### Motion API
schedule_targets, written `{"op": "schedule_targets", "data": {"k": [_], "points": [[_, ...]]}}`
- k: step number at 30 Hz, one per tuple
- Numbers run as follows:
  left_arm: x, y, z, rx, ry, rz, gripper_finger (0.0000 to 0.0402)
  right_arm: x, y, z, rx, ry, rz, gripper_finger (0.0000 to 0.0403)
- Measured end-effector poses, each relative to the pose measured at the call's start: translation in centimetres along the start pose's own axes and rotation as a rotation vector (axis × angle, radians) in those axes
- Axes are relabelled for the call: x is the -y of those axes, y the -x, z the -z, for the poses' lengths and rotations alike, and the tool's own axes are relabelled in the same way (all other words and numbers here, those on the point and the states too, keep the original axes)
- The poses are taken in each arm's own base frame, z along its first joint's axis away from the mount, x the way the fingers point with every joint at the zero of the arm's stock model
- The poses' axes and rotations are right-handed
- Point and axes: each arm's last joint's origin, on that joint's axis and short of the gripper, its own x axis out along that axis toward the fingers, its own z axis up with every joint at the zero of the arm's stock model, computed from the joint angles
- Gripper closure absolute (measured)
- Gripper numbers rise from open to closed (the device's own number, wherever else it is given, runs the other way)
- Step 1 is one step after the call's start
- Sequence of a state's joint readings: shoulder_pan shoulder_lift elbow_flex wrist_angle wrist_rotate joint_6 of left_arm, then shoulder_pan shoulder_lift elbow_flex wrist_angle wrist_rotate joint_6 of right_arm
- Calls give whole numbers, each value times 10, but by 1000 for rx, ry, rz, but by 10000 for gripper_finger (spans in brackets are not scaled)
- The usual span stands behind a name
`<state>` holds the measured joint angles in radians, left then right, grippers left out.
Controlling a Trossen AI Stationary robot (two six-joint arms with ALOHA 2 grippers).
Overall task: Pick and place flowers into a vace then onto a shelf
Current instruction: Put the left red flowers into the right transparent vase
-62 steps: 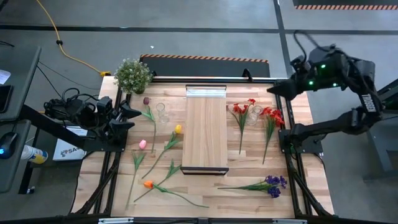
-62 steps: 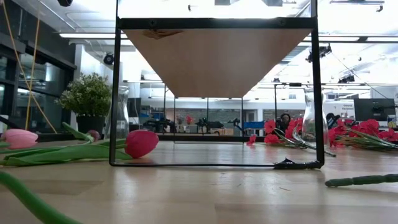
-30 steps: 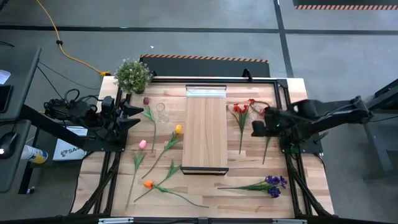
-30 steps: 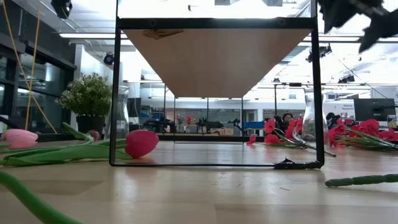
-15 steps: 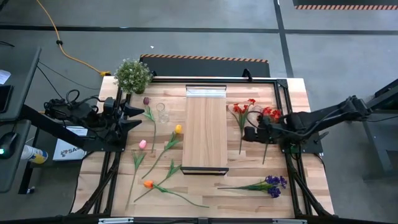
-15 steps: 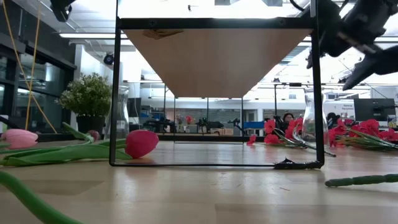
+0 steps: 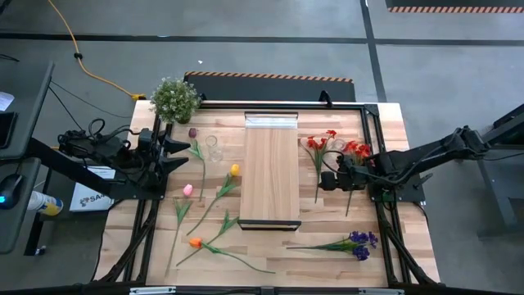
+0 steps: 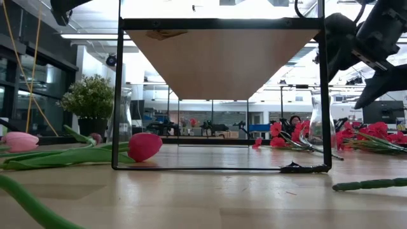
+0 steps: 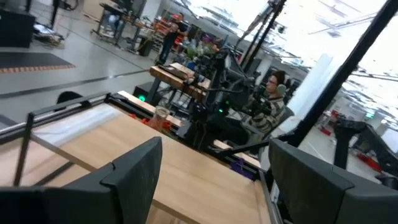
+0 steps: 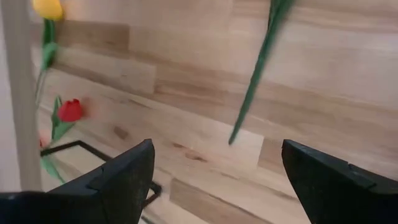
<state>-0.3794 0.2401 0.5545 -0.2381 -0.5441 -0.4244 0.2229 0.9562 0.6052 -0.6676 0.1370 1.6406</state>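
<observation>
Since a moment ago our right gripper (image 7: 326, 180) has swung down over the red flowers (image 7: 318, 147) beside the shelf (image 7: 270, 176), jaws wide open, so we judge a first pick is near. Every flower lies flat on the plank tabletop (image 7: 393, 246): thin green plastic stems, soft heads. Farther left, our left gripper (image 7: 182, 148) waits open at the edge.

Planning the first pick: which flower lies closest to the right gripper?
The red-headed stem just right of the shelf; the open right gripper hovers beside its stalk, while the others lie farther off.
</observation>
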Motion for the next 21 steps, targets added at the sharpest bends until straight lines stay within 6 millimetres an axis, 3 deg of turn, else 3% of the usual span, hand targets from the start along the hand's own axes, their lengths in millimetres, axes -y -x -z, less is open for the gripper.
{"op": "schedule_targets", "data": {"k": [21], "points": [[-1, 0, 0, 9, 0, -20, 76, 0, 0, 0, 5, 8, 0, 65]]}}
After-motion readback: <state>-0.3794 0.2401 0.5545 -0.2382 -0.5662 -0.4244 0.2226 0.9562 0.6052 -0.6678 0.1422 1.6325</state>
